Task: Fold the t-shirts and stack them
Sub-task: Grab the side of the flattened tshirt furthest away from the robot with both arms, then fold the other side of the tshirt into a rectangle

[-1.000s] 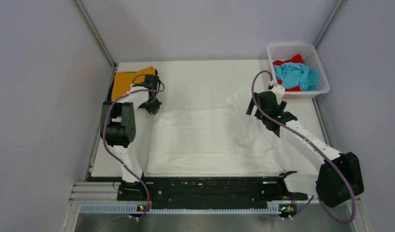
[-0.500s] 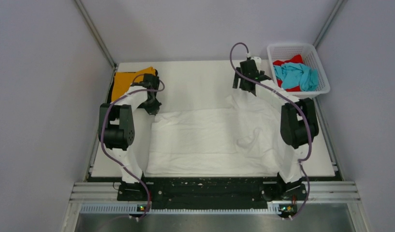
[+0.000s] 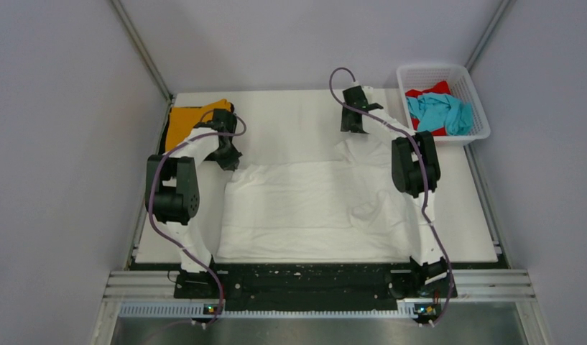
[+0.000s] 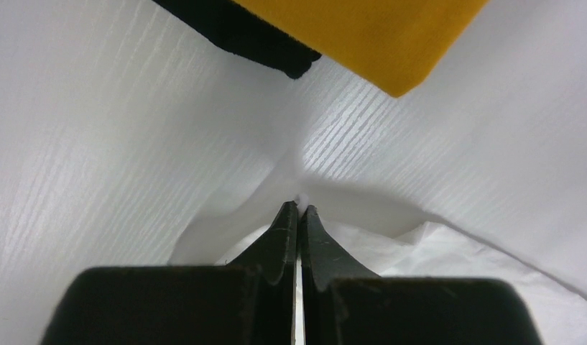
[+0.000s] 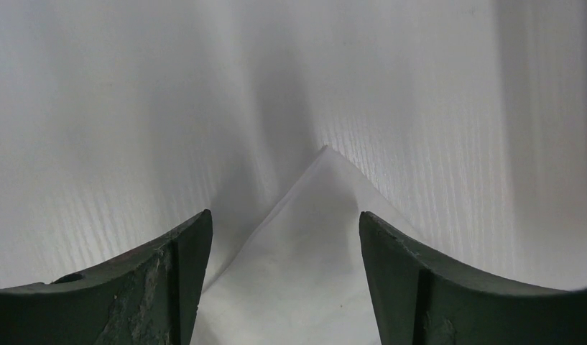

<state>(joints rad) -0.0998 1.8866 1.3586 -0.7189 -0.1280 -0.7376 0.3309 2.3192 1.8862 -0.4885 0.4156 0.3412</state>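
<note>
The large white t-shirt point(image 3: 304, 208) lies spread over the middle of the desk point(image 3: 290, 115). Its straight hem runs along the near edge, and its soft cloth is rumpled into a loose fold towards the right side. The desk top is white with a fine ribbed grain.

Farther in on the left, the left end effector point(image 3: 228, 157) is clamped tight on the far-left corner of the white t-shirt. In the left wrist view its black fingers point(image 4: 283, 237) meet on a small pinch of cloth, which rises into a ridge at the tips.

On the right, the right end effector point(image 3: 352, 123) hangs over the shirt's far-right point with its jaws apart and nothing held. In the right wrist view a flat triangular tip of white cloth lies between the two curved dark fingers point(image 5: 182, 280), touching neither.

At the far-left corner, just beyond the left end effector, a folded orange t-shirt point(image 3: 184, 123) rests on a black t-shirt point(image 4: 233, 32), whose edge shows beneath it. At the far-right corner stands a white plastic mesh basket point(image 3: 419, 70) with a crumpled teal t-shirt point(image 3: 441, 111) on top of a red t-shirt point(image 3: 437, 88).
</note>
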